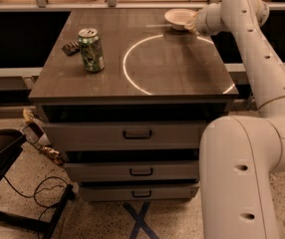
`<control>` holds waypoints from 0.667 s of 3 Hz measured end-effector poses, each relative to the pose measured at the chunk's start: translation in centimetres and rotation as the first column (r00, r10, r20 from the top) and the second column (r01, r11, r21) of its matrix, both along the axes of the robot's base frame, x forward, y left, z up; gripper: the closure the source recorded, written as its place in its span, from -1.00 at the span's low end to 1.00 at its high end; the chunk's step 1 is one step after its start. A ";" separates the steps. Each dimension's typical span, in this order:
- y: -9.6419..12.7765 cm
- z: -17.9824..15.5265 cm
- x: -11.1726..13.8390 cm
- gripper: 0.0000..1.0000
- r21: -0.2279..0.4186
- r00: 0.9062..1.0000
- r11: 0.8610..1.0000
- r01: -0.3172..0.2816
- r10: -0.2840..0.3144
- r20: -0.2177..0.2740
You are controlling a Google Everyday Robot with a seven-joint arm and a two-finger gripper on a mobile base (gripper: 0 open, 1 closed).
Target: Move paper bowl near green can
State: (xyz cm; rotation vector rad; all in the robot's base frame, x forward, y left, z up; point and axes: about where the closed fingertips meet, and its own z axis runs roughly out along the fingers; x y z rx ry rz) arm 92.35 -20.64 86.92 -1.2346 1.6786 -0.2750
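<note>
The tool (192, 24) sits at the right rim of the bowl (177, 17), at the far edge of the worktop (182, 73). The can (91, 50) stands upright near the left edge, well apart from the bowl, with a dark object (71, 47) just beside it.

One camera looks down from above the near edge of the table (182, 71) toward 12 o'clock, fairly close, with the gripper (191, 24) at 1 o'clock.

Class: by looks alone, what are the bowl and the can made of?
Paper bowl: probably paper, matte white, thin flared rim. Green can: likely metal, shiny silver top, glossy printed sides. The tool sits at the bowl's right rim.
</note>
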 end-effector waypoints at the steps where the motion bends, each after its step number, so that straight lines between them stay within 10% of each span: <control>1: -0.8 0.3 0.8 0.30 -0.024 1.000 1.000 0.015 -0.014 0.027; 2: -0.5 0.0 1.0 -0.30 -0.023 1.000 1.000 0.011 -0.011 0.024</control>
